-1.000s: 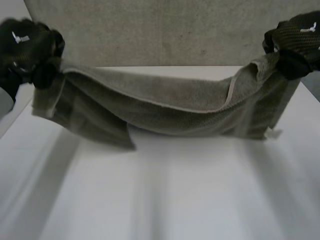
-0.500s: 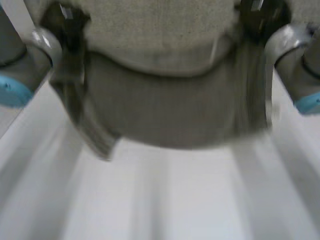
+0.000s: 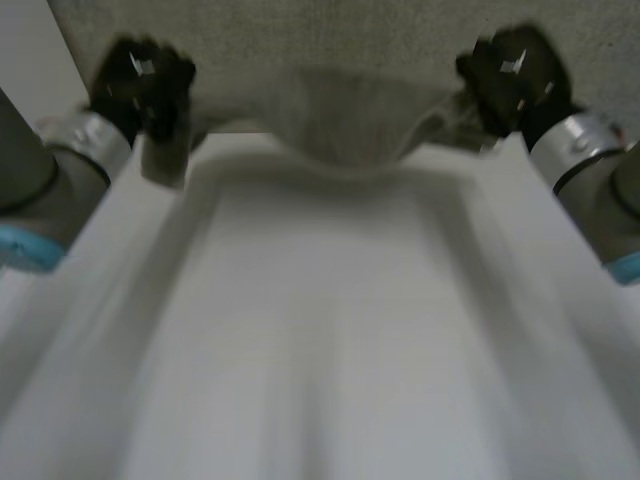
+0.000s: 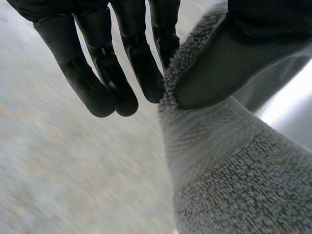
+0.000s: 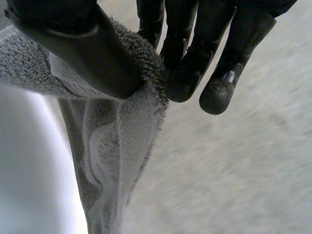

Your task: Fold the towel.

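Nearest the head cam: white flat table (image 3: 320,340), top bare up to its far edge. Along its sides the grey left arm w/ light-blue cap (image 3: 45,180) and the matching right arm (image 3: 595,175) reach fwd. At the far edge, black left hand (image 3: 140,80) is by the far-left corner and black right hand (image 3: 512,72) by the far-right corner, well apart. Between them hangs the grey terry-cloth towel (image 3: 345,125), held by its two ends. Its middle sags in a curve to about the table's far edge, and a short flap hangs under the left hand. Can't tell whether the cloth touches the table. L wrist cam: left hand (image 4: 122,58) has its thumb (image 4: 229,63) pressing the towel (image 4: 229,175) edge against the nearest finger, i.e. a pinch. The other fingers (image 4: 97,83) are straight, close side by side, off the cloth. The towel drops from the pinch, flat woven band first, then looped pile. R wrist cam: right hand (image 5: 195,53) does likewise, thumb (image 5: 83,53) clamping the towel (image 5: 114,146) edge against the nearest finger. Its remaining fingers (image 5: 224,87) are straight, near each other, free. The cloth hangs in a narrow fold just beside the table (image 5: 24,170). Farthest back is a grey speckled wall (image 3: 330,35).
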